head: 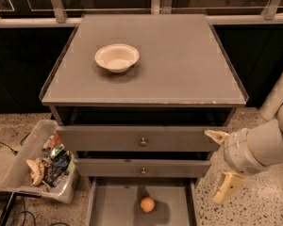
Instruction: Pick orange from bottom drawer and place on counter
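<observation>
1. The orange sits loose, mid-floor in the open bottom drawer.
2. The claw hangs right of the drawers, spread wide, holding nothing.
3. Risk, I'd say: clipping the drawer wall, or nudging the orange so it rolls.
4. Up top, the counter carries a white bowl.

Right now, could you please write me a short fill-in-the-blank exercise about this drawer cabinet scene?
1. The orange lies in the bottom drawer, which stands ___.
2. The white bowl sits on the ___.
3. The gripper, fingers spread apart, hovers well away from the orange and holds ___.

Missing words: open; counter; nothing.
</observation>
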